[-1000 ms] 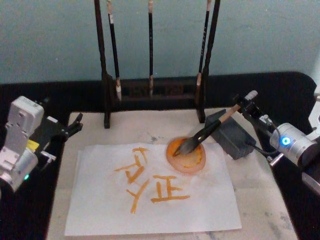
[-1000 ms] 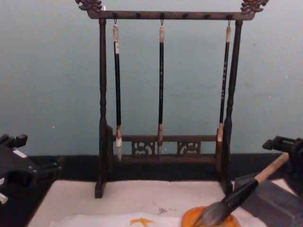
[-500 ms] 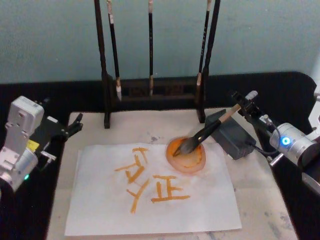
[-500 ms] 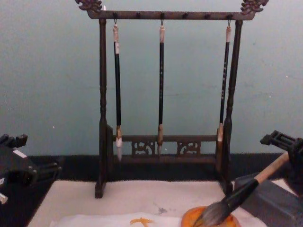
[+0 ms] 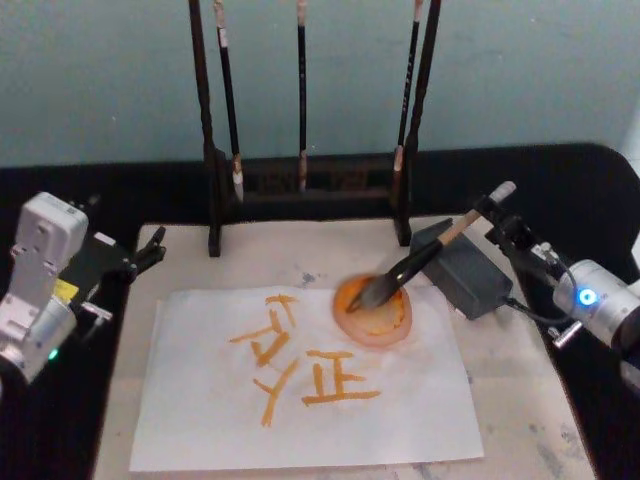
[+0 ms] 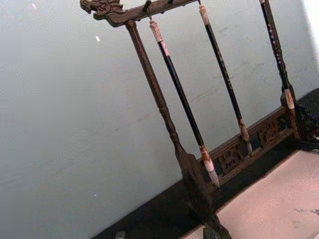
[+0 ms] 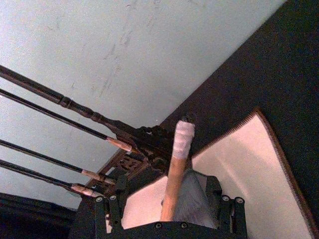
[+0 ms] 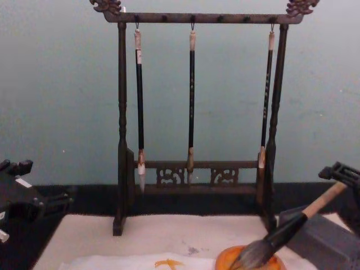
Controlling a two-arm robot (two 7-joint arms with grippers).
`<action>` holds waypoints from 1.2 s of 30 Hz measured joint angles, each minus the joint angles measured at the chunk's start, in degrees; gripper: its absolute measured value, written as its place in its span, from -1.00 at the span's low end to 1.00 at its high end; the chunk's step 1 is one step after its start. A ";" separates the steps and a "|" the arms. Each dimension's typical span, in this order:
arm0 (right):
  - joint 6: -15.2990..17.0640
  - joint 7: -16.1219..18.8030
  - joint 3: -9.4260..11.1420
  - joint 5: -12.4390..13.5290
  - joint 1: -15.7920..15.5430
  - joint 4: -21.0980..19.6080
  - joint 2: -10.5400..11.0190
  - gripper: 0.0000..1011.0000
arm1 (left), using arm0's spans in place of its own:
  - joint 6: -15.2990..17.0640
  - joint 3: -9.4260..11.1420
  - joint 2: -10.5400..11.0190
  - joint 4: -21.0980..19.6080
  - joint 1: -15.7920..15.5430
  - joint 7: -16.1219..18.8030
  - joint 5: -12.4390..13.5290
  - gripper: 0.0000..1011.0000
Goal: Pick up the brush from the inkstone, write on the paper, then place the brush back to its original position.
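Clearly, right gripper (image 7: pixel 168 211) fingers (image 7: pixel 112 215) spread wide, brush (image 7: pixel 175 172) handle between

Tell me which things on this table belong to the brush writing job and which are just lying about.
Job: brush, bristles in the orange ink dish, handle on the grey block; paper; right gripper, open at the handle's end.

Lying about: rack with three thin brushes; beige mat under the paper; left gripper, parked at the left.
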 joint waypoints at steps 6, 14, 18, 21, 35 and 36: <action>-0.92 -1.17 1.06 2.00 -4.58 -5.36 2.39 0.98 | 0.00 0.00 0.00 0.00 0.00 0.00 0.00 1.00; -3.87 0.00 1.57 1.71 -9.99 -12.29 6.15 0.98 | 0.00 0.00 0.00 0.00 0.00 0.00 0.00 1.00; -9.35 0.86 -0.11 -4.81 -11.64 -15.92 8.30 0.98 | 0.00 0.00 0.00 0.00 0.00 0.00 0.00 1.00; -13.57 0.74 -1.84 -11.05 -11.88 -17.35 9.21 0.98 | 0.00 0.00 0.00 0.00 0.00 0.00 0.00 1.00; -27.27 -11.30 -13.31 -53.06 -7.52 -15.13 8.81 0.98 | 0.00 0.00 0.00 0.00 0.00 0.00 0.00 1.00; -27.49 -11.89 -13.64 -54.50 -7.30 -14.69 8.68 0.98 | 0.00 0.00 0.00 0.00 0.00 0.00 0.00 1.00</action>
